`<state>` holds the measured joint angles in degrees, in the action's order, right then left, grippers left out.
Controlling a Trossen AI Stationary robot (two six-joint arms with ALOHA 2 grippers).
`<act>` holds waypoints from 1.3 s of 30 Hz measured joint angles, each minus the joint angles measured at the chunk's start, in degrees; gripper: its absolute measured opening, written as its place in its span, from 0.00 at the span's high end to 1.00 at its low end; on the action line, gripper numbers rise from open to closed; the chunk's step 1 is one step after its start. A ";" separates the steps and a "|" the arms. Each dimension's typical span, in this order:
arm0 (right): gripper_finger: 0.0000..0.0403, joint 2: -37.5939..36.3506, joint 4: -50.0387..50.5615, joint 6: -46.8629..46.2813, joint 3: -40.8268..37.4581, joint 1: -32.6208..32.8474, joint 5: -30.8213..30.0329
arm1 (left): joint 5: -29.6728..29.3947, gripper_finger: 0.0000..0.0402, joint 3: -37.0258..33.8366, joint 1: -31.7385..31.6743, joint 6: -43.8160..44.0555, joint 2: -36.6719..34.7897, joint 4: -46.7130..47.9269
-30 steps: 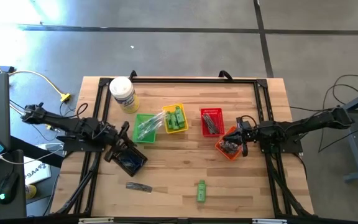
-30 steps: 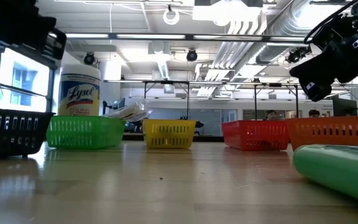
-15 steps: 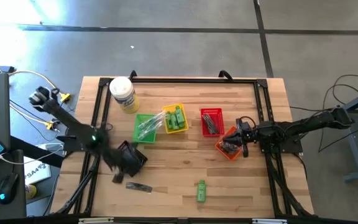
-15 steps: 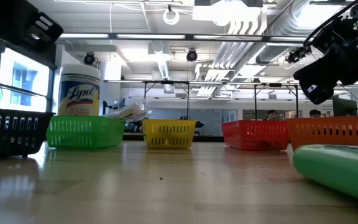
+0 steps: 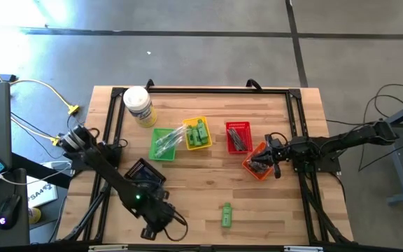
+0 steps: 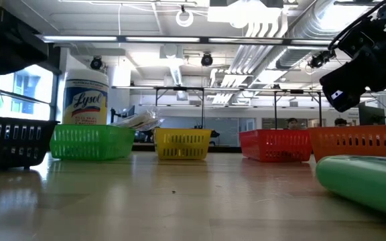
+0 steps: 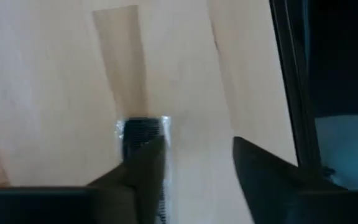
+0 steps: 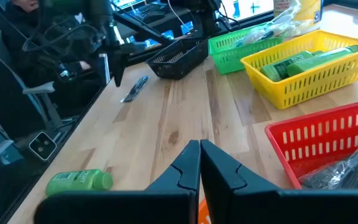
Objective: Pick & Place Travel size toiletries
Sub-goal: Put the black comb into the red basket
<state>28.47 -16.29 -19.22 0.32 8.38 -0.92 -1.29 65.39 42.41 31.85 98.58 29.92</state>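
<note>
Pale matt wood table; glossy slotted plastic baskets.

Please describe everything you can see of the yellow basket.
The yellow basket is a small plastic box with slotted walls and an open top. It stands upright near the table's middle, between the green basket and the red basket. Several bright green tubes lie inside it. No gripper touches it.

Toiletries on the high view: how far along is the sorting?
Done: green tubes lie in the yellow basket, black sticks in the red basket. In hand: the open left gripper hovers over a wrapped stick on the table, ungripped. Left: that stick and the loose green bottle. Right gripper sits shut by the orange basket.
</note>
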 joint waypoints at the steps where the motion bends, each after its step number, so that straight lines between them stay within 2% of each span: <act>1: 0.99 0.00 0.03 0.00 0.00 0.00 0.04 | 0.34 0.52 1.59 0.00 -0.04 1.11 1.34; 7: 0.99 -0.01 0.57 0.00 0.00 -0.01 1.04 | -2.67 0.25 7.89 0.00 0.40 5.58 11.17; 9: 0.99 -0.01 0.71 0.00 0.01 -0.01 1.19 | -1.81 0.20 7.99 -0.02 0.42 6.49 11.00; 12: 0.99 0.00 1.56 0.08 0.00 0.00 1.19 | -1.00 0.16 8.10 0.02 0.12 8.40 11.41; 18: 0.99 -0.01 2.81 1.56 0.00 0.00 1.15 | 0.10 0.17 8.22 0.00 0.40 11.79 14.93; 26: 0.99 -0.02 2.83 1.63 0.00 -0.02 1.16 | -1.27 0.19 8.19 -0.02 0.15 12.08 15.54; 34: 0.99 0.00 2.86 1.64 0.01 0.00 1.37 | -0.58 0.37 1.29 -0.46 2.45 11.83 8.41; 39: 0.99 0.00 2.90 1.86 0.02 -0.02 1.48 | -0.61 0.47 -0.09 -0.43 5.14 11.81 6.88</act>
<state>28.47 -13.39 -17.36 0.34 8.36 0.56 -1.89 65.30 41.98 36.99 110.39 36.80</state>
